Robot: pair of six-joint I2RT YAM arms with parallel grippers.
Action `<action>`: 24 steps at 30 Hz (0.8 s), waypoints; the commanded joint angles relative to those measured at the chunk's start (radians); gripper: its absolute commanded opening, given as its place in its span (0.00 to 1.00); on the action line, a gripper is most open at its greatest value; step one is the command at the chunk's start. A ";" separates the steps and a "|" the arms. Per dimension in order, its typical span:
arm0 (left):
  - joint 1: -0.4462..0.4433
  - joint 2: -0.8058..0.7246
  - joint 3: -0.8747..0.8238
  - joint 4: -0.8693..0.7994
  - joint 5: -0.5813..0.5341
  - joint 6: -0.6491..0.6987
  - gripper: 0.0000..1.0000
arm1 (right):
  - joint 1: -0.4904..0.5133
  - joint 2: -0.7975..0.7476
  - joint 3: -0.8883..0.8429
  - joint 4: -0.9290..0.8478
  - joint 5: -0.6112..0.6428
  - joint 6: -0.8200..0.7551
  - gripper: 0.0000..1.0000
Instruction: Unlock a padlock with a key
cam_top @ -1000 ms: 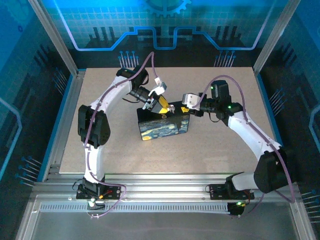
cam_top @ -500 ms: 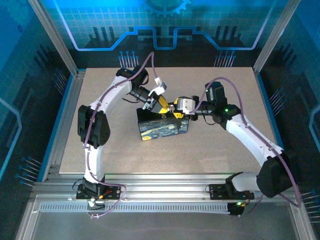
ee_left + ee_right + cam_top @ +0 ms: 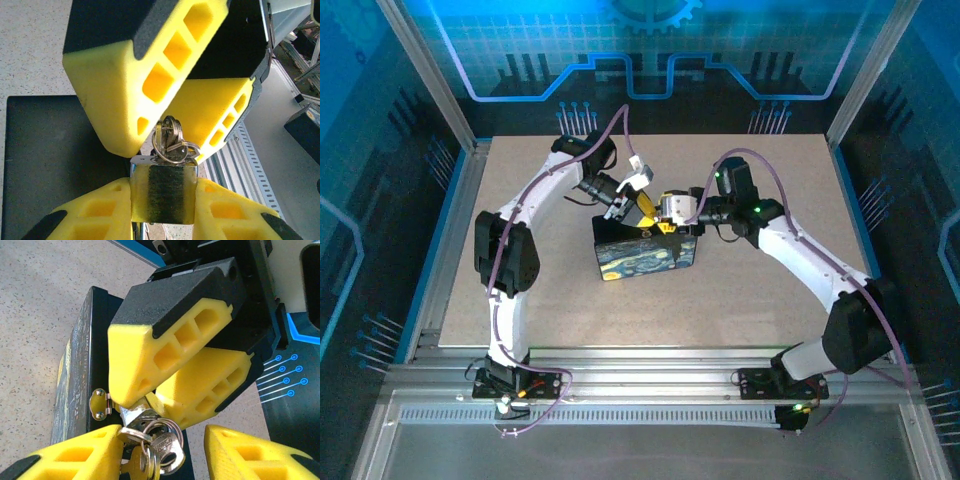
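Padlock (image 3: 162, 196), small and silvery, clenched across its body between the yellow pads of the left gripper (image 3: 163, 186), with its keyed end turned away from that gripper's palm. The key bunch (image 3: 170, 142), several keys on one ring, sits on that far end; one key appears seated in the keyway, though its blade is hidden. The right gripper (image 3: 162, 437) meets the lock head-on, its jaws parted to either side of the bunch: one pad (image 3: 80, 457) touches the keys, while the other (image 3: 250, 452) stands clear of them, so nothing is grasped yet. Just beside the left fingertips lies the hasp (image 3: 100, 402) of the dark tin box (image 3: 75, 365), which rests on the table (image 3: 740, 300) beneath both grippers. Judged risks: on closing, the right jaws may pinch the ring or a loose key rather than the seated one, so that a twist merely spins the bunch. A grip set off the key's axis may pull the key out or bend it. The smooth lock body may roll between the left pads under torque, and that torque could drag the light box by its hasp. With four fingers crowded tip to tip, a small misalignment could bring pad against pad.
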 commanded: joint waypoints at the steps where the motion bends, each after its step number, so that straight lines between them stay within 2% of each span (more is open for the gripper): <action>1: -0.013 -0.062 0.029 -0.029 0.058 0.011 0.01 | 0.019 0.016 0.034 -0.008 -0.001 -0.039 0.46; 8: -0.018 -0.058 0.039 -0.039 0.057 0.008 0.02 | 0.031 0.038 0.053 -0.038 -0.016 -0.067 0.40; 16: -0.020 -0.047 0.049 -0.054 0.052 0.010 0.02 | 0.038 0.044 0.057 -0.052 -0.022 -0.081 0.19; 22: -0.022 -0.041 0.047 -0.018 0.042 -0.041 0.07 | 0.038 0.043 0.057 -0.064 -0.047 -0.077 0.12; 24: -0.020 -0.043 0.042 0.002 0.032 -0.063 0.16 | 0.038 0.047 0.054 -0.059 -0.045 -0.072 0.08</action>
